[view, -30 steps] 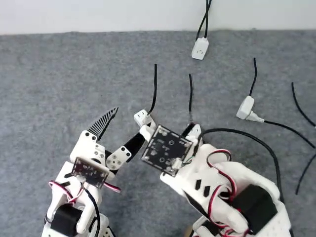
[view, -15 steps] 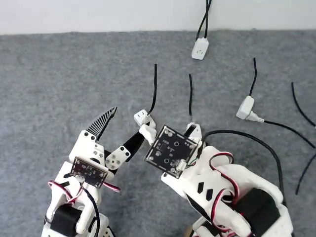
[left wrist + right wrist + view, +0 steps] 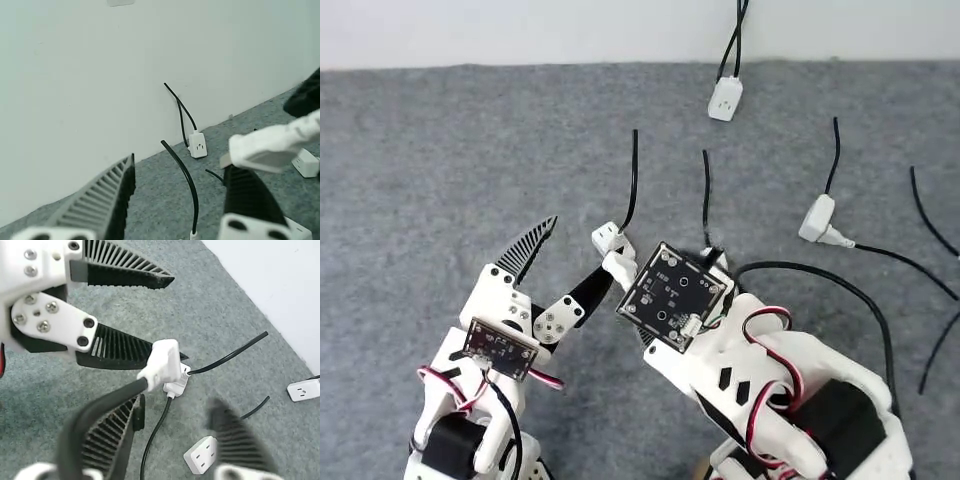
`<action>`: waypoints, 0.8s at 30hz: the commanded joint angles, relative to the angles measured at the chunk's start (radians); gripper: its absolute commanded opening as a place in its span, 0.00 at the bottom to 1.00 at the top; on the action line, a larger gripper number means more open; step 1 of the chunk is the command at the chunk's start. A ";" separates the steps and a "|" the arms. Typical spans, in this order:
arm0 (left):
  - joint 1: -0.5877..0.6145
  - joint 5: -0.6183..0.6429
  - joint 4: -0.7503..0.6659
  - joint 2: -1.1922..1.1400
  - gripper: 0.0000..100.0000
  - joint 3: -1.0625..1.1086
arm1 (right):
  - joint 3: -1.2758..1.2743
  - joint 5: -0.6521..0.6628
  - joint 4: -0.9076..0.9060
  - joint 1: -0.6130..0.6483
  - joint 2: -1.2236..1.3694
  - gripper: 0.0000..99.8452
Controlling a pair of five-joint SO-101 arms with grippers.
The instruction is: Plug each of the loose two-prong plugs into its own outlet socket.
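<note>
The left end effector [image 3: 582, 247] sits at the near left of the grey carpeted table [image 3: 440, 150], its 2 ribbed black fingers spread wide with nothing held between them. A white plug [image 3: 162, 362] on a thick black cable [image 3: 107, 400] rests against the tip of the finger [image 3: 125, 351] nearer the right arm. From these views I cannot tell whether anything grips the plug.

Just beyond it lies a small white connector [image 3: 176, 385], with a thin black cord [image 3: 227, 356] running away toward the wall. This connector does not touch the plug.

The right end effector [image 3: 177, 405] hangs just beside the left one, tilted down toward the table. Its 2 fingers are also well apart and hold nothing. A white outlet socket [image 3: 202, 455] lies on the table between them, slots facing up.

A second outlet socket [image 3: 724, 98] lies at the far edge of the table by the wall, with 2 dark cords leading up from it. Another white plug [image 3: 817, 217] lies well to the right on its own black cord, and loose black cords [image 3: 930, 225] trail past it.
</note>
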State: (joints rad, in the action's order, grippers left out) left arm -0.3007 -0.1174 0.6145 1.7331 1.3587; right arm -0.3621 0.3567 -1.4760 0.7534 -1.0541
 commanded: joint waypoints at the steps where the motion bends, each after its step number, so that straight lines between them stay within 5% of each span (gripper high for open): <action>1: -0.003 0.009 -0.028 0.003 0.27 -0.015 | 0.011 -0.014 0.024 -0.002 -0.010 0.29; 24: -0.005 0.009 -0.032 0.003 0.27 -0.004 | 0.095 -0.055 0.070 -0.027 0.127 0.23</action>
State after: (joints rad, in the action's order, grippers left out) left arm -0.3007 -0.1174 0.6145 1.7331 1.3587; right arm -0.3391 0.3353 -1.4193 0.7304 -0.9421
